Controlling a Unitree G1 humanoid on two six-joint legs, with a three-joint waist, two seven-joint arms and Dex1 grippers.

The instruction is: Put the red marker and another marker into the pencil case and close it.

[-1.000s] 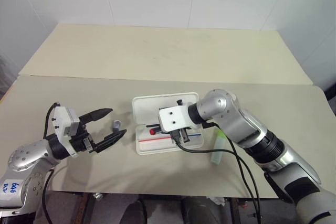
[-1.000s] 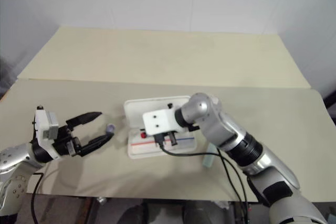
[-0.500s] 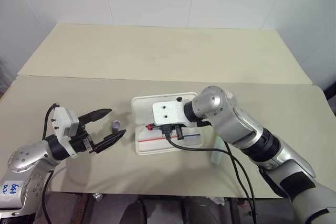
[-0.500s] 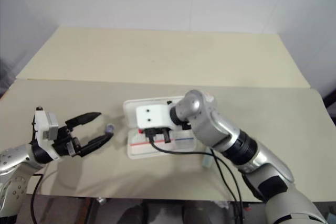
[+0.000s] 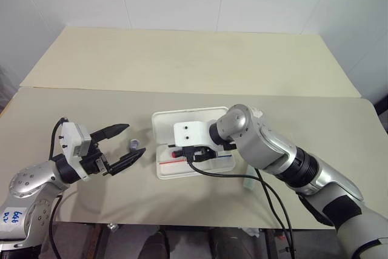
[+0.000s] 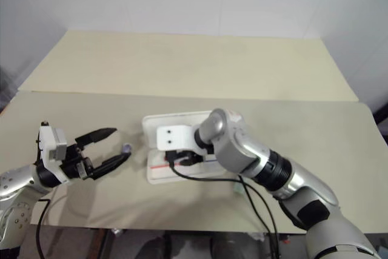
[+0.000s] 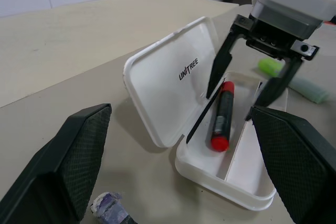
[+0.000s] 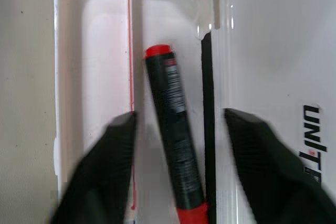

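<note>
Right gripper (image 7: 247, 85) hangs over the open pencil case (image 7: 173, 85) with its 2 black fingers spread apart, 1 on each side of the red marker (image 7: 220, 116), and it holds nothing. This marker is slim, with a black body carrying a printed label and red at both ends. It lies loose in the compartment of the case next to the hinge, along the length of the tray. The compartment on the other side of the thin divider has nothing in it.

The case is white with rounded corners, and its lid, with dark "UNITREE" lettering, is folded back. It sits on the bench (image 5: 182, 65) near the front edge.

The pale green marker (image 5: 252, 171) lies on the bench just beside the case, toward the right end.

Left gripper (image 5: 123, 147) is open and empty near the front left corner, beside a small grey-blue object (image 5: 134, 144).
</note>
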